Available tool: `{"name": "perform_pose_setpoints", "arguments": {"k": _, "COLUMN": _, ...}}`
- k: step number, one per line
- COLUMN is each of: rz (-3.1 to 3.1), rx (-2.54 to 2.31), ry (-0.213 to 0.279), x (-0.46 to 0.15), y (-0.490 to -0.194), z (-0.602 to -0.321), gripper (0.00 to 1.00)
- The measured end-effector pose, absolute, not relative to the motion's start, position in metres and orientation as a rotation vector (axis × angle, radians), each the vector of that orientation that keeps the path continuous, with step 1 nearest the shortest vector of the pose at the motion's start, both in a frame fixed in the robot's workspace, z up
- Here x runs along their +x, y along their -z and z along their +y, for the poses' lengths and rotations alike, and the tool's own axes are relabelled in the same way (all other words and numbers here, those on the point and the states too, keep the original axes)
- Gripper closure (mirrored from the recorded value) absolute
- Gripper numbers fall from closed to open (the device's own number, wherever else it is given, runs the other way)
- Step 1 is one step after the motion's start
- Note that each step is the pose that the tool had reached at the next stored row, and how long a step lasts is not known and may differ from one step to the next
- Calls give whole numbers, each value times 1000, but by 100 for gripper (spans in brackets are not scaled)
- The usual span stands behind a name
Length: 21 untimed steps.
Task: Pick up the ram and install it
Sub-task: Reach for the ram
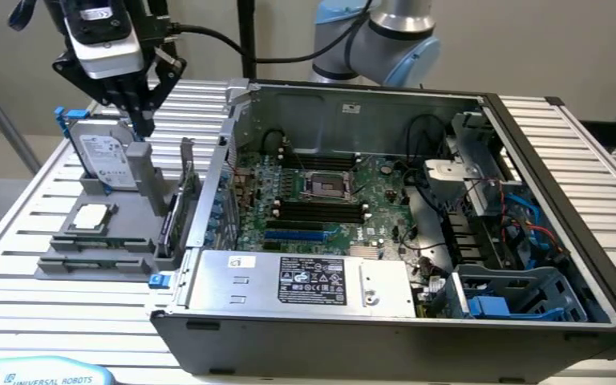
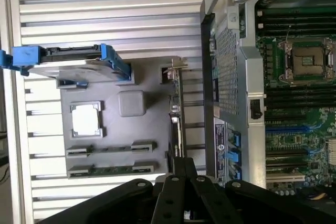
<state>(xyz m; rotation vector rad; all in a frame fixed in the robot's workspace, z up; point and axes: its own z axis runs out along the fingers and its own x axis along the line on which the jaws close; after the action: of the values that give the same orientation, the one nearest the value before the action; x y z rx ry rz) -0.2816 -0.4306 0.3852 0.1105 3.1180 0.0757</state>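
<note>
Fingers of the hand (image 1: 140,119) were pressed together on nothing, pointing down high up, off to the side of the blue-railed hard drive (image 1: 105,156); that drive stood upright in the gray holder (image 2: 152,119); the ram (image 2: 107,170) lay flat in the holder's slot farthest from the drive, well apart from the hand; the silver processor chip (image 1: 91,215) sat between drive and slots; the holder rested on the slatted counter (image 1: 30,305), at the exterior view's left of the open computer case (image 1: 319,337).

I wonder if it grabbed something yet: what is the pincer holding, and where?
Nothing. The pincer is shut and empty; the memory stick lies in the grey tray.
</note>
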Motion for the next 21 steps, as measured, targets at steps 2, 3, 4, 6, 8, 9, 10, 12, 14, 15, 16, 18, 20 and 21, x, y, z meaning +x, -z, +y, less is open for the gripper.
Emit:
{"name": "perform_pose_setpoints", "arguments": {"k": 2, "rz": 3118, "rx": 110, "ry": -76, "x": -291, "y": -383, "z": -432, "gripper": 89}}
{"name": "perform_pose_setpoints", "arguments": {"k": 3, "rz": 3118, "rx": 110, "ry": -76, "x": -295, "y": -382, "z": -433, "gripper": 89}}
{"name": "perform_pose_setpoints", "arguments": {"k": 4, "rz": 3118, "rx": 110, "ry": -76, "x": -300, "y": -381, "z": -434, "gripper": 89}}
{"name": "perform_pose_setpoints", "arguments": {"k": 6, "rz": 3118, "rx": 110, "ry": -76, "x": -309, "y": -379, "z": -435, "gripper": 89}}
{"name": "perform_pose_setpoints", "arguments": {"k": 8, "rz": 3118, "rx": 110, "ry": -76, "x": -318, "y": -376, "z": -437, "gripper": 89}}
{"name": "perform_pose_setpoints", "arguments": {"k": 9, "rz": 3118, "rx": 110, "ry": -76, "x": -322, "y": -375, "z": -437, "gripper": 89}}
{"name": "perform_pose_setpoints", "arguments": {"k": 10, "rz": 3118, "rx": 110, "ry": -76, "x": -327, "y": -373, "z": -438, "gripper": 89}}
{"name": "perform_pose_setpoints", "arguments": {"k": 12, "rz": 3118, "rx": 110, "ry": -76, "x": -336, "y": -370, "z": -439, "gripper": 89}}
{"name": "perform_pose_setpoints", "arguments": {"k": 14, "rz": 3118, "rx": 111, "ry": -76, "x": -345, "y": -367, "z": -440, "gripper": 89}}
{"name": "perform_pose_setpoints", "arguments": {"k": 15, "rz": 3118, "rx": 110, "ry": -76, "x": -350, "y": -365, "z": -440, "gripper": 89}}
{"name": "perform_pose_setpoints", "arguments": {"k": 16, "rz": 3118, "rx": 110, "ry": -76, "x": -354, "y": -363, "z": -441, "gripper": 89}}
{"name": "perform_pose_setpoints", "arguments": {"k": 18, "rz": 3118, "rx": 110, "ry": -76, "x": -363, "y": -360, "z": -442, "gripper": 89}}
{"name": "perform_pose_setpoints", "arguments": {"k": 20, "rz": 3118, "rx": 110, "ry": -76, "x": -372, "y": -357, "z": -443, "gripper": 89}}
{"name": "perform_pose_setpoints", "arguments": {"k": 21, "rz": 3118, "rx": 111, "ry": -76, "x": -377, "y": -355, "z": -443, "gripper": 89}}
